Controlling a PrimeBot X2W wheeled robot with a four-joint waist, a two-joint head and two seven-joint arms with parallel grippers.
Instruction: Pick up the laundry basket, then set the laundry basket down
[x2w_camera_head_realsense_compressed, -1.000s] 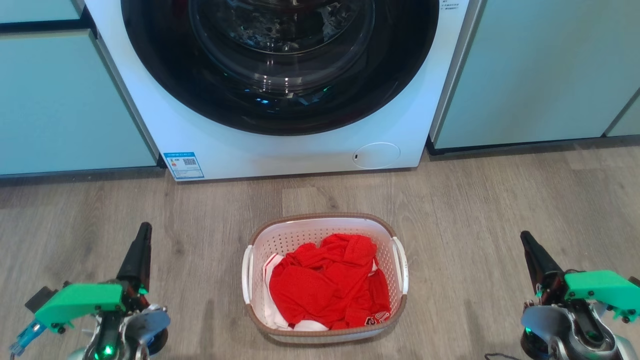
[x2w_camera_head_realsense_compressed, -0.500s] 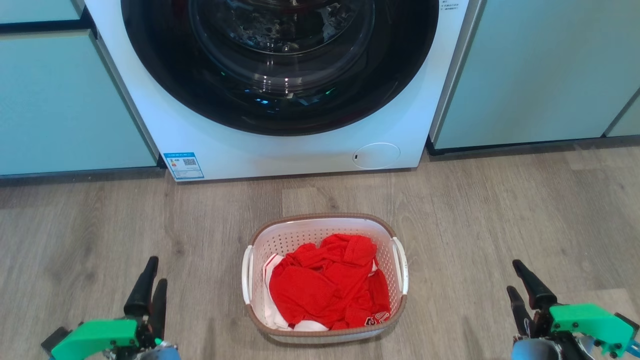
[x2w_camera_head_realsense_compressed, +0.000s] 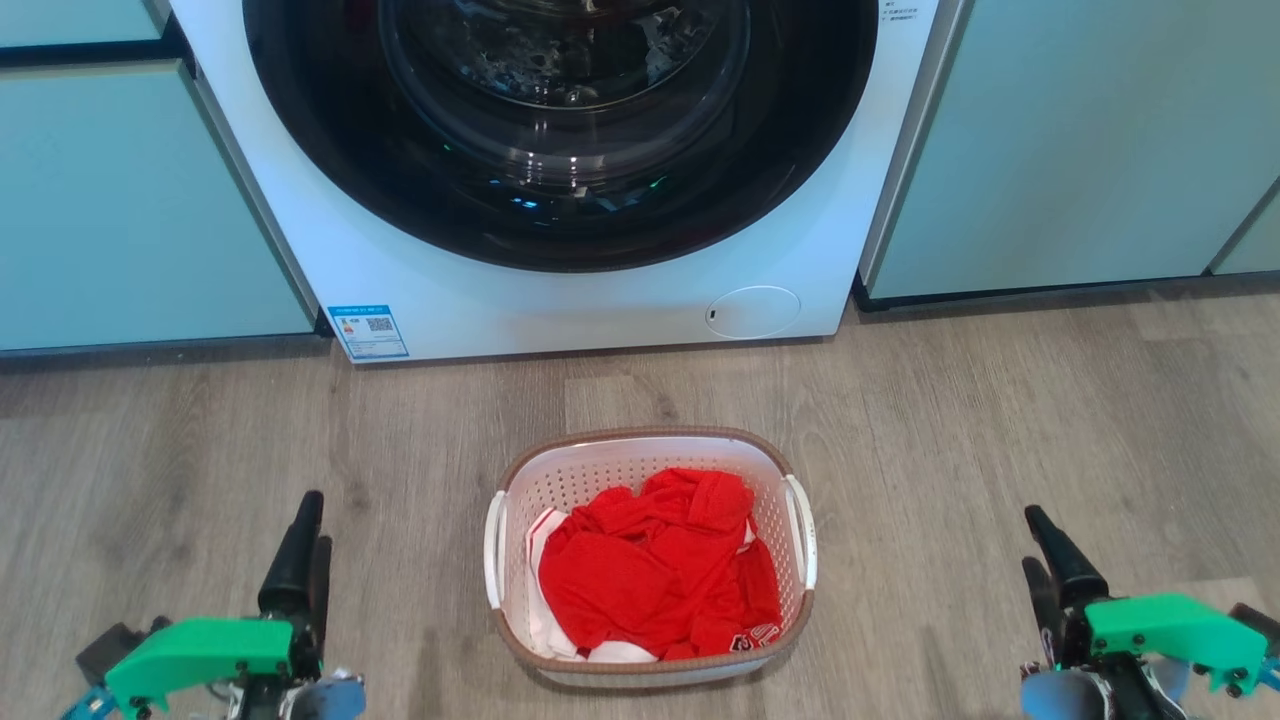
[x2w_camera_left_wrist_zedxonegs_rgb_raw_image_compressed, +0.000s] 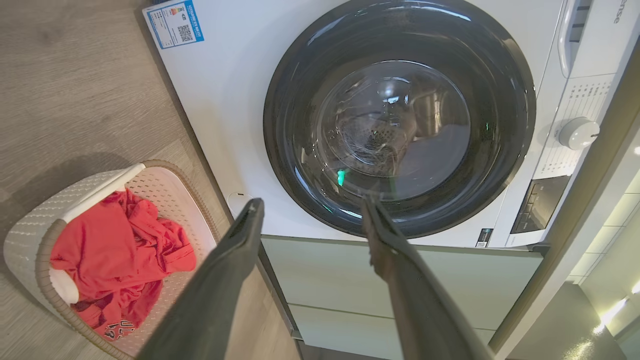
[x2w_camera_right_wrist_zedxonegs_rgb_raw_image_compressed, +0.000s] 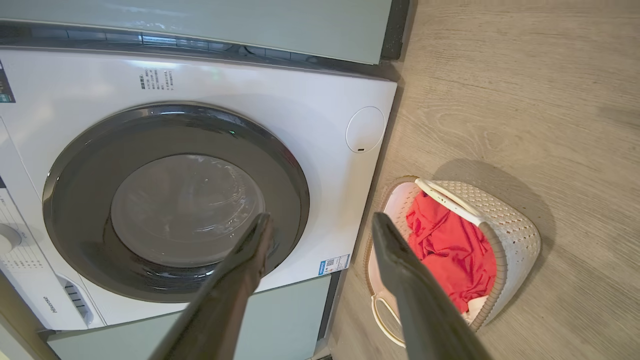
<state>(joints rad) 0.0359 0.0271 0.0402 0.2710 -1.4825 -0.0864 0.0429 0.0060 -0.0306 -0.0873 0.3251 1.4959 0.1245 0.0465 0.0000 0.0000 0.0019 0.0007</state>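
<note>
The laundry basket (x2w_camera_head_realsense_compressed: 645, 435), white with perforated sides, a brown rim band and white side handles, stands on the wood floor in front of the washing machine and holds red clothes (x2w_camera_head_realsense_compressed: 650, 570). My left gripper (x2w_camera_head_realsense_compressed: 312, 522) is low at the left, well clear of the basket, and open with nothing between its fingers. My right gripper (x2w_camera_head_realsense_compressed: 1031, 540) is low at the right, equally far from the basket, and also open and empty. The left wrist view shows the basket (x2w_camera_left_wrist_zedxonegs_rgb_raw_image_compressed: 30, 235) at lower left beside the open left gripper (x2w_camera_left_wrist_zedxonegs_rgb_raw_image_compressed: 312, 202). The right wrist view shows the basket (x2w_camera_right_wrist_zedxonegs_rgb_raw_image_compressed: 515, 235) right of the open right gripper (x2w_camera_right_wrist_zedxonegs_rgb_raw_image_compressed: 322, 217).
A white front-loading washing machine (x2w_camera_head_realsense_compressed: 560, 300) with a dark round door stands just beyond the basket. Pale green cabinets (x2w_camera_head_realsense_compressed: 1060, 150) flank it on both sides. Bare wood floor (x2w_camera_head_realsense_compressed: 950, 420) lies around the basket and between it and each gripper.
Both grippers have dropped toward the bottom edge of the head view and opened, so two fingers now show on each. The basket has not moved.
</note>
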